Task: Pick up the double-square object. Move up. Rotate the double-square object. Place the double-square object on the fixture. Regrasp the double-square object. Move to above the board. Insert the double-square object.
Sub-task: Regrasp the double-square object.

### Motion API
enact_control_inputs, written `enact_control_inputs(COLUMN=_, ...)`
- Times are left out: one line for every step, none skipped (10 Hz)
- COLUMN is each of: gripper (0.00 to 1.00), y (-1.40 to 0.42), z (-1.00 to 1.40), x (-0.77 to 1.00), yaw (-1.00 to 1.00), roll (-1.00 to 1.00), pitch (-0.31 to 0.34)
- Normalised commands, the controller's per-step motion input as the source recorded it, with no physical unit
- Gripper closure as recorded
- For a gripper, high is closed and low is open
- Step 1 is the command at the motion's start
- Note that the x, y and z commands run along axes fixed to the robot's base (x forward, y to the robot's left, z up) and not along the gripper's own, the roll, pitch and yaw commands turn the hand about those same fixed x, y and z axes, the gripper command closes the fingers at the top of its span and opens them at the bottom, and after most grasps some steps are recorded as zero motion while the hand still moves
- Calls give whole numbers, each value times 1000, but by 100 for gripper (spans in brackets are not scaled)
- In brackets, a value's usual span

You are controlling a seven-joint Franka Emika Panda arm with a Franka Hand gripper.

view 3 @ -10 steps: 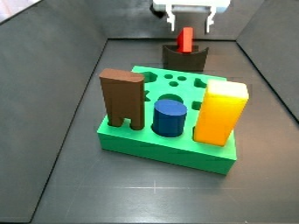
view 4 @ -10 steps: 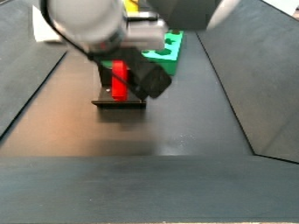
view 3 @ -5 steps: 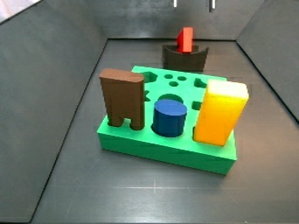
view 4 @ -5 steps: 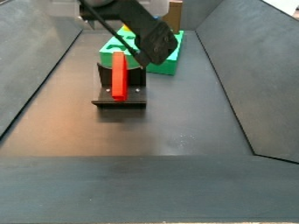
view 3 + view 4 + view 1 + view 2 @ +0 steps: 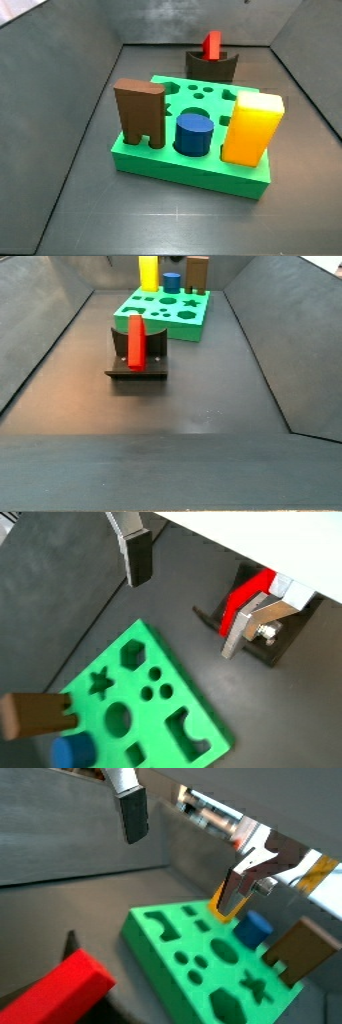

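Note:
The red double-square object (image 5: 211,45) stands upright in the scoop of the dark fixture (image 5: 211,69), behind the green board (image 5: 187,166). In the opposite side view the red piece (image 5: 135,344) rises from the fixture (image 5: 138,372) in front of the board (image 5: 187,322). My gripper (image 5: 191,592) is open and high above them, with nothing between its fingers. It shows only in the wrist views, not in either side view. The red piece (image 5: 245,597) lies below, beside one finger (image 5: 247,630).
On the board stand a brown notched block (image 5: 139,110), a blue cylinder (image 5: 194,133) and a tall yellow-orange block (image 5: 253,127). Shaped holes (image 5: 144,690) in the board are open. Sloping dark walls (image 5: 67,120) enclose the floor on both sides.
The gripper has risen, out of both side views. The red piece stays upright on the fixture.

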Motion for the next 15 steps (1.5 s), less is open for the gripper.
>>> enact_control_inputs(gripper=0, y=-27, z=30, x=-14, yaw=32, roll=1000, pitch=34)
enact_control_inputs(gripper=0, y=-36, z=6, x=-10, yaw=32, roll=1000, pitch=33)
enact_control_inputs(gripper=0, y=-35, z=10, x=-24, yaw=32, roll=1000, pitch=27)
enact_control_inputs(gripper=0, y=-27, z=19, x=-35, yaw=33, roll=1000, pitch=23)
enact_control_inputs(gripper=0, y=-26, z=-1, x=-30, yaw=34, roll=1000, pitch=16)
enact_control_inputs(gripper=0, y=-26, z=-10, x=-24, yaw=34, roll=1000, pitch=10)
enact_control_inputs(gripper=0, y=-24, z=-4, x=-24, yaw=35, roll=1000, pitch=7)
enact_control_inputs(gripper=0, y=-20, z=3, x=-20, yaw=36, roll=1000, pitch=2)
enact_control_inputs(gripper=0, y=-17, z=2, x=-23, yaw=37, roll=1000, pitch=2)
enact_control_inputs(gripper=0, y=-19, z=10, x=-19, yaw=39, roll=1000, pitch=3)
enact_control_inputs(gripper=0, y=-20, z=15, x=-10, yaw=40, roll=1000, pitch=7)
enact_control_inputs(gripper=0, y=-18, z=6, x=2, yaw=41, roll=1000, pitch=10)
enact_control_inputs(gripper=0, y=-22, z=-10, x=21, yaw=44, roll=1000, pitch=16)
enact_control_inputs(gripper=0, y=-23, z=-16, x=38, yaw=46, roll=1000, pitch=23)
enact_control_inputs(gripper=0, y=-25, z=-17, x=54, yaw=50, roll=1000, pitch=36)
